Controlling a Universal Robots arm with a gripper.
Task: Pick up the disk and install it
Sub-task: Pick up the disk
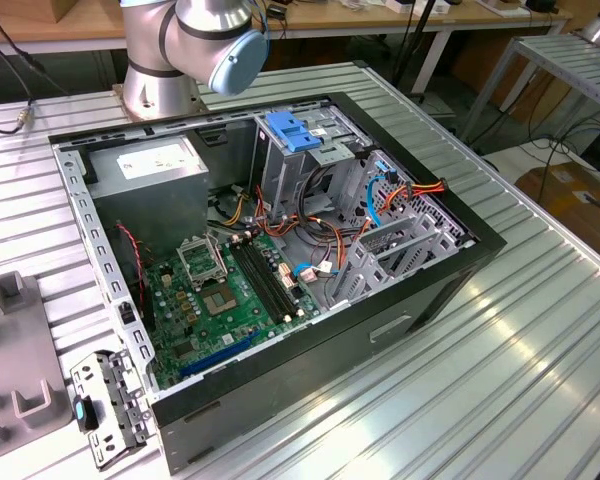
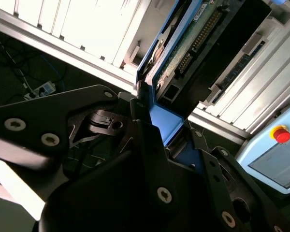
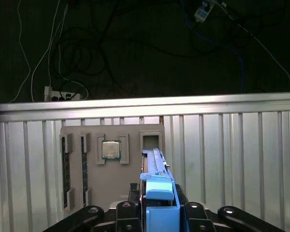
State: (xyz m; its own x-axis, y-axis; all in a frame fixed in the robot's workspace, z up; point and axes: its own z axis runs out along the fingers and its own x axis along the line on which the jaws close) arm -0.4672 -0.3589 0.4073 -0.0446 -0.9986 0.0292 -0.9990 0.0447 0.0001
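Note:
My gripper (image 3: pixel 157 215) is shut on the disk (image 3: pixel 155 169), a dark drive in bright blue carrier rails, held edge-on between the black fingers (image 3: pixel 125 212). In the first wrist view the disk hangs above the ribbed aluminium table, close to a grey parts tray (image 3: pixel 111 193). In the second wrist view the disk (image 2: pixel 186 46) shows its green circuit board and blue rail, clamped in the gripper (image 2: pixel 166 133). The open computer case (image 1: pixel 480 250) lies on its side in the exterior view, with the drive cage (image 1: pixel 315 165) at its far end.
A pale-blue plastic plate (image 1: pixel 292 133) sits on top of the drive cage. Cables cross the case beside the motherboard (image 1: pixel 230 290). The grey tray holds a processor (image 3: pixel 111 149) and memory sticks (image 3: pixel 66 169). The arm's base (image 1: pixel 170 60) stands behind the case. A red stop button (image 2: pixel 280 134) is nearby.

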